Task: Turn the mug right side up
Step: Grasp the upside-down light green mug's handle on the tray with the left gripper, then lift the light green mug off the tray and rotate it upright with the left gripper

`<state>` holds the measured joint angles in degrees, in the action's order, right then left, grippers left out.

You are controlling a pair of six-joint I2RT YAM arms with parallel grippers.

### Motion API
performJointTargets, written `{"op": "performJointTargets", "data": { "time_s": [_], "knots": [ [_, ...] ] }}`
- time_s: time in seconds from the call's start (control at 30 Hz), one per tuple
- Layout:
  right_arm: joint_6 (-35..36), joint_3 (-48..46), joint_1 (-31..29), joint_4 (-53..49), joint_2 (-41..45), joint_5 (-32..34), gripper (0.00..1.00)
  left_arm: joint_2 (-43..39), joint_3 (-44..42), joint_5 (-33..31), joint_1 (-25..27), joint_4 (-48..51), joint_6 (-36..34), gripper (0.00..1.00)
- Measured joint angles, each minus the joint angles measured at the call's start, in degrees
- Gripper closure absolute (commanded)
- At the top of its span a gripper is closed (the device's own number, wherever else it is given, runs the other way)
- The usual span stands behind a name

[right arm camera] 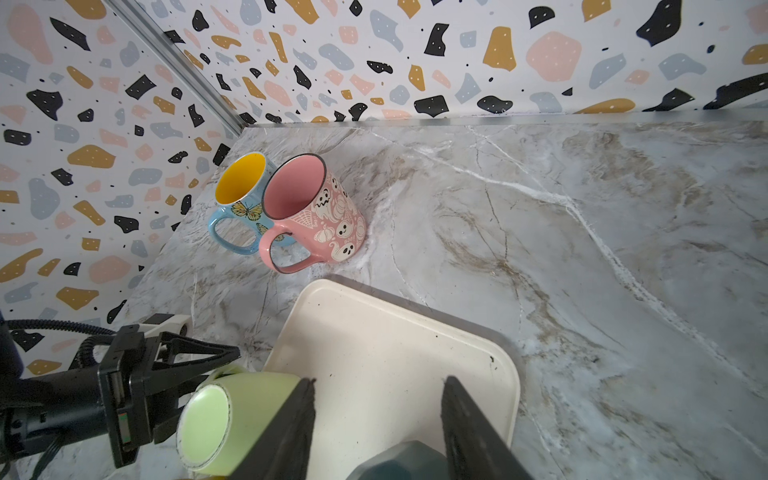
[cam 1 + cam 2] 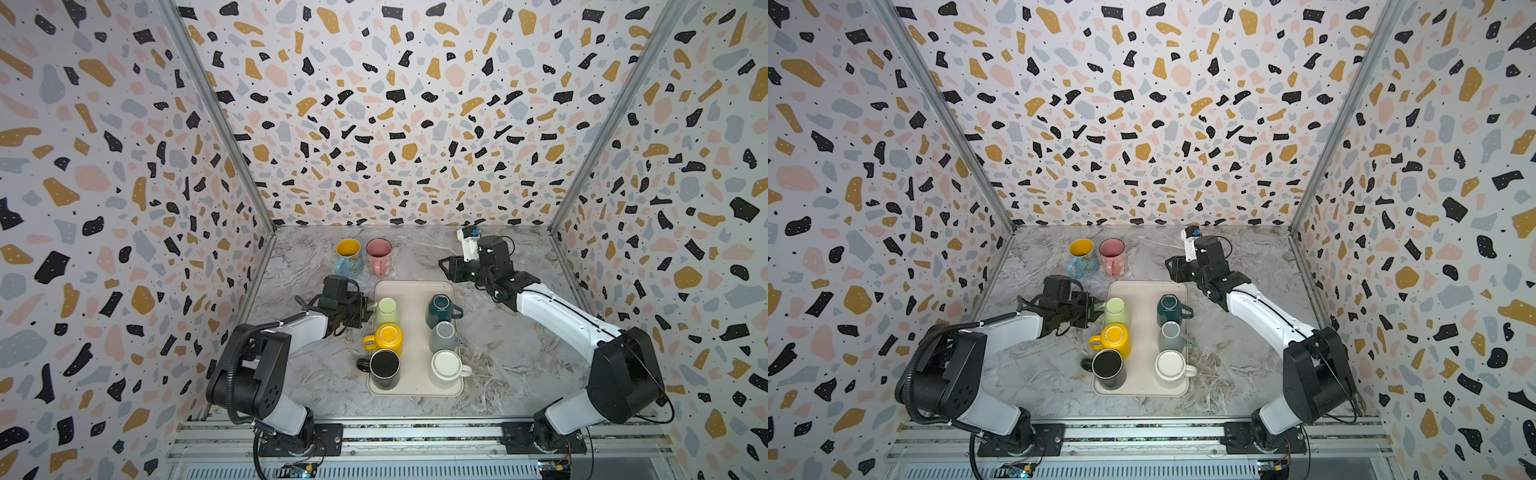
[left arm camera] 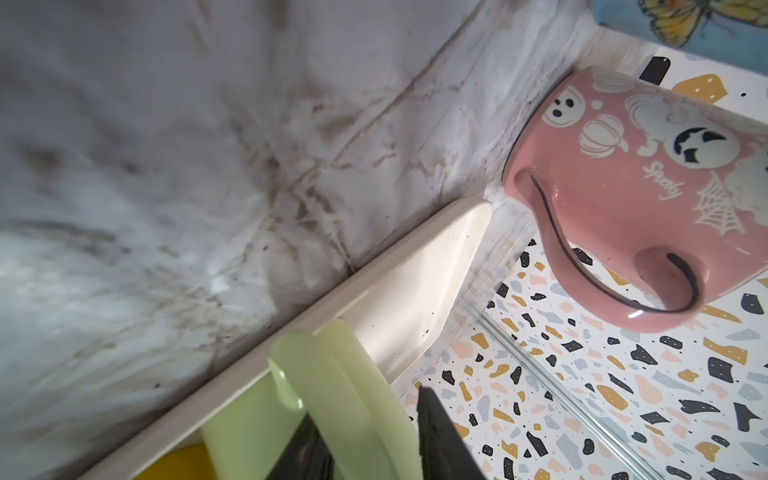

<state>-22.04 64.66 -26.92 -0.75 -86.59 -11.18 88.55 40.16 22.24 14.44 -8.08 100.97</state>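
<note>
Straddling the handle (image 3: 332, 374) of an upturned pale green mug (image 2: 386, 311)
The mug sat base up in the cream tray's (image 2: 411, 284) far-left corner. The left claw (image 2: 369, 308) had its fingers either side of the handle, but whether it pinched could not be told. Farther back the right claw (image 1: 378, 380) hung empty, jaws apart. Beyond, on the desk (image 2: 519, 353), the pink mug (image 2: 379, 255) and blue mug (image 2: 348, 257) stood upright.

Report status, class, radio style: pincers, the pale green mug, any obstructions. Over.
Left pincer straddles handle of green mug, grip unconfirmed. Right pincer open, empty. Mug upside down on tray. Yellow mug close alongside.
</note>
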Motion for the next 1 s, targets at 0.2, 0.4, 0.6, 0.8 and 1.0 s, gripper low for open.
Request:
{"op": "performJointTargets", "data": {
  "time_s": [0.2, 0.4, 0.6, 0.8, 1.0],
  "knots": [
    [0.0, 0.0, 0.4, 0.0, -0.5, -0.2, 0.49, 1.2, 1.4, 0.0, -0.2, -1.1, -0.7, 0.76],
    [0.0, 0.1, 0.7, 0.0, -1.1, -0.4, 0.49, 3.1, 2.8, 0.9, -0.3, -2.2, -1.3, 0.74],
    [0.0, 0.3, 0.8, 0.1, -1.9, -1.2, 0.49, 4.2, 3.0, 1.5, -0.3, -3.1, -1.5, 0.73],
    [0.0, 0.3, 0.8, 0.2, -2.4, -1.3, 0.49, 5.9, 3.9, 2.6, -0.3, -4.4, -1.9, 0.78],
    [0.0, 1.4, 1.0, 0.3, -3.5, -1.4, 0.49, 6.6, 5.0, 5.3, 0.0, -7.4, -1.1, 0.92]
  ]
}}
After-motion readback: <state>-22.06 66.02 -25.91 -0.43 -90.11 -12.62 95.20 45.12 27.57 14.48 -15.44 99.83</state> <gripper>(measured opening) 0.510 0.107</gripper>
